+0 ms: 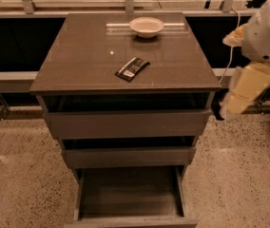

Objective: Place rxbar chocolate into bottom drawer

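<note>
One bar on top, bottom drawer pulled out

The rxbar chocolate (pixel 132 69) lies flat and diagonal near the middle of the cabinet top (pixel 78 65), well apart from the white bowl (pixel 147 26) at the far edge. The bottom drawer (pixel 130 194) stands open toward the near side. The gripper (pixel 219 109) hangs off the cabinet's right side, apart from the bar; it is open

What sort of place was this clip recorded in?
Probably an office or lab floor, not a home: speckled hard flooring, a metal railing behind, and a lone three-drawer cabinet holding a white bowl and rxbar chocolate. The gripper hangs beside the cabinet's right edge.
</note>
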Tool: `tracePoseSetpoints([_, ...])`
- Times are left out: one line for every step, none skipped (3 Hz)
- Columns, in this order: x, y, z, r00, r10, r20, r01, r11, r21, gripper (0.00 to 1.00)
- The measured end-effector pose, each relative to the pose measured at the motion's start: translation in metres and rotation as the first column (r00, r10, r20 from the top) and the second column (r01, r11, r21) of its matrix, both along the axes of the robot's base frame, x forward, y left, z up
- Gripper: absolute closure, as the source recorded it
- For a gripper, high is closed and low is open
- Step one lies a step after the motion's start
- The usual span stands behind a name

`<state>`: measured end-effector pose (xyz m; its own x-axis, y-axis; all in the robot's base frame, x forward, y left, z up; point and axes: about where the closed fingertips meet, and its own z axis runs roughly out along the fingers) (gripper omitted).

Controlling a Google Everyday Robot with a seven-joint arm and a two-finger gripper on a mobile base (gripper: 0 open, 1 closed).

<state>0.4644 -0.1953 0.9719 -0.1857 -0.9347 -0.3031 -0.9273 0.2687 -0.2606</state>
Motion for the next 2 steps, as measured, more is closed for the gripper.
tracePoseSetpoints([0.076, 0.059, 0.005, 0.9936, 0.042, 0.105, -0.063, 0.977, 0.203, 0.00])
tracePoseSetpoints([0.133, 0.113, 0.025, 0.9790, 0.020, 0.203, -0.094, 0.928, 0.362, 0.00])
